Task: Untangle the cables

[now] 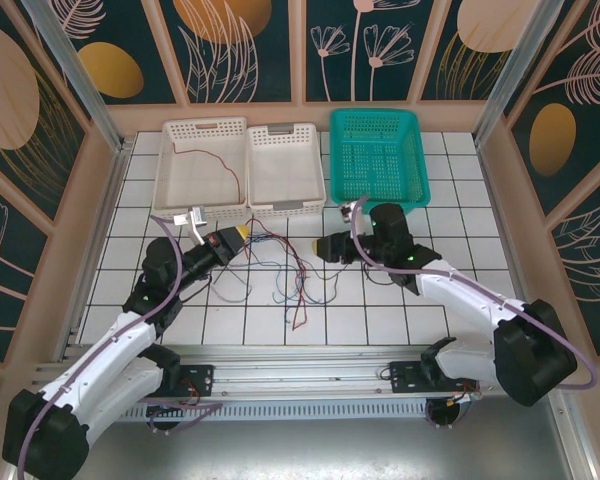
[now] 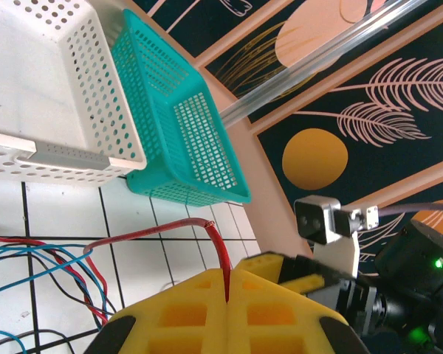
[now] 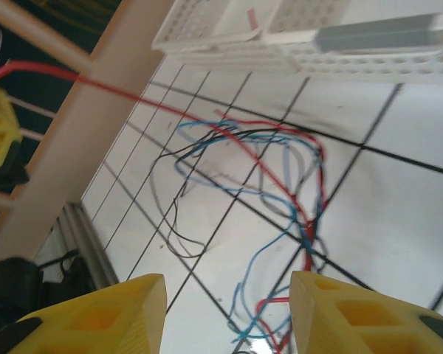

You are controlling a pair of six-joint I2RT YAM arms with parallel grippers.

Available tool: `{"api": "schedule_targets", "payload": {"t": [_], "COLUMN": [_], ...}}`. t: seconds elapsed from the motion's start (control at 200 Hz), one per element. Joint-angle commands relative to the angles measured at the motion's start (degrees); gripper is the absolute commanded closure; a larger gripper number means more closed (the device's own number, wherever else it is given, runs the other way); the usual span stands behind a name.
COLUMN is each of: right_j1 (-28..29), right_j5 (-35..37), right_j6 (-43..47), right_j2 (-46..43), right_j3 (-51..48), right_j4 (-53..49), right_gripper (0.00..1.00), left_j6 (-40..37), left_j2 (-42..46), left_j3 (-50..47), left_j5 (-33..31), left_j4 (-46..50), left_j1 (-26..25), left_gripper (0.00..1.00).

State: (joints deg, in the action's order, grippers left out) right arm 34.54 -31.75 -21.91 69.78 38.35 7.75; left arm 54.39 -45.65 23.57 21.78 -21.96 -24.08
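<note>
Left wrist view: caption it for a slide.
Left gripper shut on a red cable trailing to the tangle, white basket and teal basket behind.

surface: tiled table | on it: cables; two white baskets; teal basket

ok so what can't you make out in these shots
- top view: cables too thin to trace which crosses which.
- left wrist view: end of the red cable hidden inside the shut left gripper.
- right wrist view: cables blurred, cut off by the bottom edge below the open right gripper.
</note>
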Motion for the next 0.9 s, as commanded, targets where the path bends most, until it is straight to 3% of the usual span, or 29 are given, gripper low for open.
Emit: {"api": "schedule_targets", "payload": {"t": [0.0,0.27,0.756,0.821,0.896], "right_j1": [4.2,8.5,13.4,13.9,14.1], "right_j5": [0.4,6.9,14.9,16.4,18.0], "right_j6": [3.4,3.5,2.2,2.0,2.0], "right_j2": [0.8,8.2,20.7,21.9,23.0], "right_j3": [1.1,0.7,2.6,3.2,4.0], "right_j4": [2.1,3.8,9.4,9.5,9.0], "right_gripper": [0.52,0.54,0.62,0.66,0.82], "left_j6": [2.1,4.5,7.6,7.7,7.6], "left_j2": [2.5,7.5,7.1,7.1,7.4], "left_j3": [2.1,5.4,7.6,8.0,8.6], "left_j5": [-0.7,-2.4,-2.5,-2.5,-2.6], "left_j4": [-1.0,-1.7,-6.3,-6.3,-6.1], "left_j1": [-0.3,-0.2,-0.2,-0.3,-0.2], "left_gripper": [1.0,1.0,1.0,1.0,1.0]}}
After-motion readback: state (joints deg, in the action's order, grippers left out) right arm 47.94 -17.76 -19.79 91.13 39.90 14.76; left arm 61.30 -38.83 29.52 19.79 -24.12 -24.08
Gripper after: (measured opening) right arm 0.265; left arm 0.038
